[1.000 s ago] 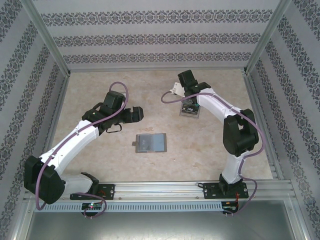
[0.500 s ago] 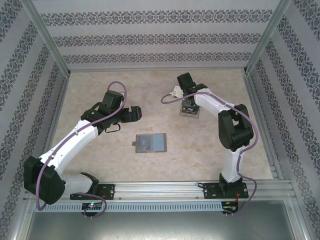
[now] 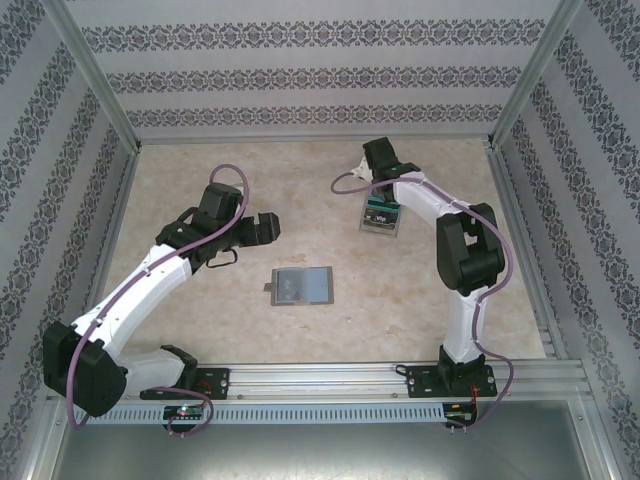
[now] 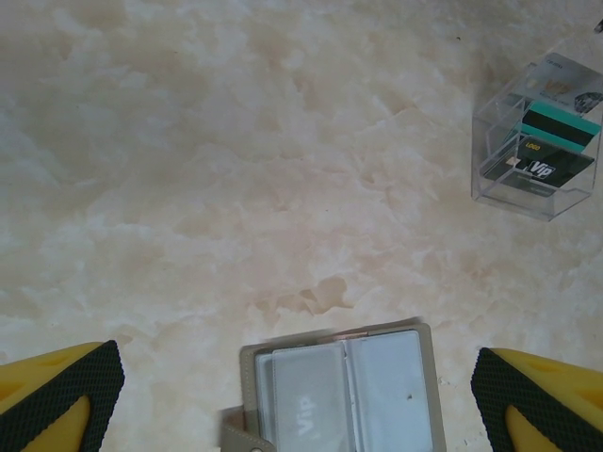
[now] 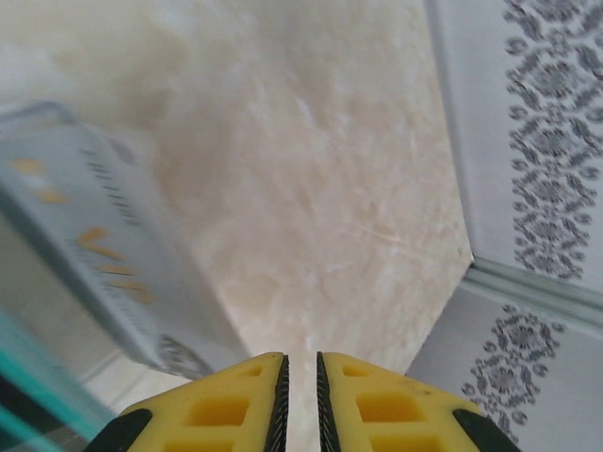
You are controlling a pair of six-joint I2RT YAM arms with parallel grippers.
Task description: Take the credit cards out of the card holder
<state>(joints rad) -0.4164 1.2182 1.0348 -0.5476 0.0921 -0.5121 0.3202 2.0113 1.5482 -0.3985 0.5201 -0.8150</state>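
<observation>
Card holder (image 3: 302, 287): lies open flat, middle of the table (image 3: 380, 320), toward its near edge, tab at the left. Left half carries a pale card (image 4: 303, 400) marked Vip; right half looks empty.
My left claw (image 3: 262, 228): spread wide, holding nothing, hanging near the holder's far side.
Clear case (image 3: 380, 215): toward the far edge, right of centre, cards inside.
My right claw (image 5: 300, 363): pressed nearly closed, nothing between the fingers, beside that case.
Judged: partly done; at least one card left to draw.

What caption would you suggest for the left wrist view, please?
Open card holder framed by spread yellow fingers, clear case of cards beyond.
</observation>
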